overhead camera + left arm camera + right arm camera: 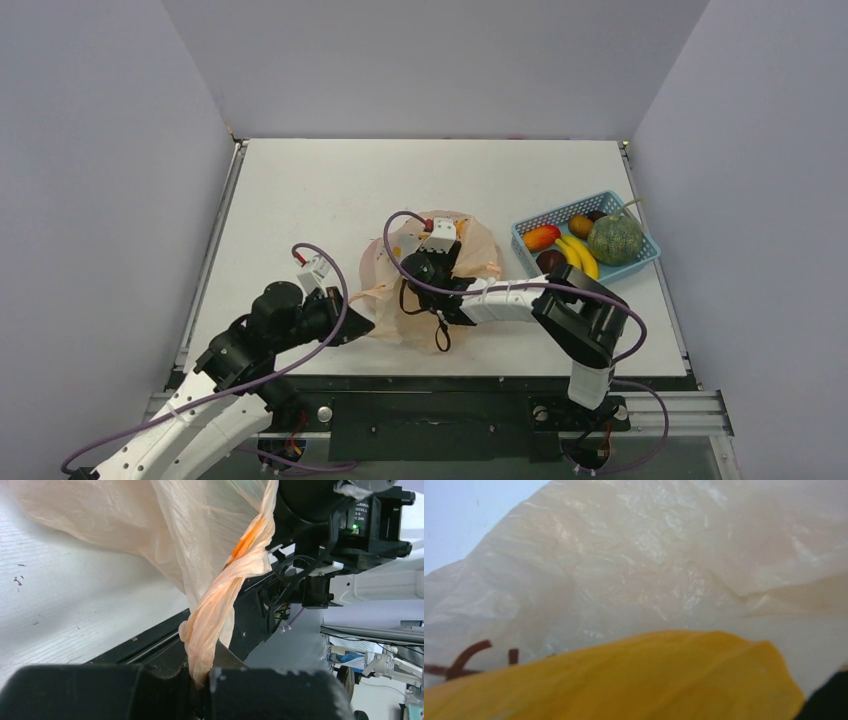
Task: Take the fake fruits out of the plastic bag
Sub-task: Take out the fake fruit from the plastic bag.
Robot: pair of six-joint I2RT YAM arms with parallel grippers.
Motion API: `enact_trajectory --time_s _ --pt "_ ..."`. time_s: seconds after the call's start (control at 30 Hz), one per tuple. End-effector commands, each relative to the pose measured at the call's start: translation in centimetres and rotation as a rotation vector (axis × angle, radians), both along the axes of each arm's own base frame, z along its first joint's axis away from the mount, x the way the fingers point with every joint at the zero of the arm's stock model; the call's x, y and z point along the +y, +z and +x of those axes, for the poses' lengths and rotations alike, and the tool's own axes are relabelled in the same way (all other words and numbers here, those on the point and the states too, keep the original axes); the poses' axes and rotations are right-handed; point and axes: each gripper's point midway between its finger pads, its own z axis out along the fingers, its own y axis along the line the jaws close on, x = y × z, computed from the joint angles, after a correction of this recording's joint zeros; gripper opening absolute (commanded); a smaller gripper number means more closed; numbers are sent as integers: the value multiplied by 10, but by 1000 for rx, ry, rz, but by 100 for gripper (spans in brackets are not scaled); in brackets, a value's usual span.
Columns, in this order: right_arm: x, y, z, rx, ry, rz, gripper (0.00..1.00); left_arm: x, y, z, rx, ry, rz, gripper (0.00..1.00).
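Observation:
The peach-orange plastic bag [482,246] lies at the table's middle. My left gripper [358,326] is shut on a twisted handle of the bag [216,617], pinched between its black fingers [270,690] at the bag's near left. My right gripper [440,264] reaches inside the bag's mouth. In the right wrist view a yellow fruit [624,680] fills the bottom right against the camera, with the bag's wall [649,555] behind it; the fingers are hidden. A red-yellow mango [541,237], bananas [581,256], a green melon [613,240] and dark fruits [549,260] lie in the basket.
The light blue perforated basket [528,224] stands at the right of the table, beside the bag. The right arm's white link [505,298] stretches from its base across the near table to the bag. Grey walls enclose the table on three sides.

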Motion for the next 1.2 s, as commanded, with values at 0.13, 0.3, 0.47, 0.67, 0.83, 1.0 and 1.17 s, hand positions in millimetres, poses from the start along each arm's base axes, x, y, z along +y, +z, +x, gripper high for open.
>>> enact_trajectory --time_s 0.13,0.3,0.47,0.67,0.83,1.0,1.17 --pt "21 -3 35 19 -24 80 83 -2 29 8 -82 14 -14 0" --pt "22 -10 51 9 -39 17 79 5 33 7 -93 20 20 0" --pt "27 -14 62 2 4 -39 62 14 33 4 -90 34 56 0" --pt "36 1 54 -16 137 -7 35 23 36 6 -97 39 139 0" --pt "38 18 31 -32 242 11 16 24 48 21 -141 24 229 0" --pt "31 29 8 -39 292 -6 3 21 30 38 -159 -13 348 0" --pt "26 52 -22 -78 344 -9 0 25 1 45 -142 -2 413 0"
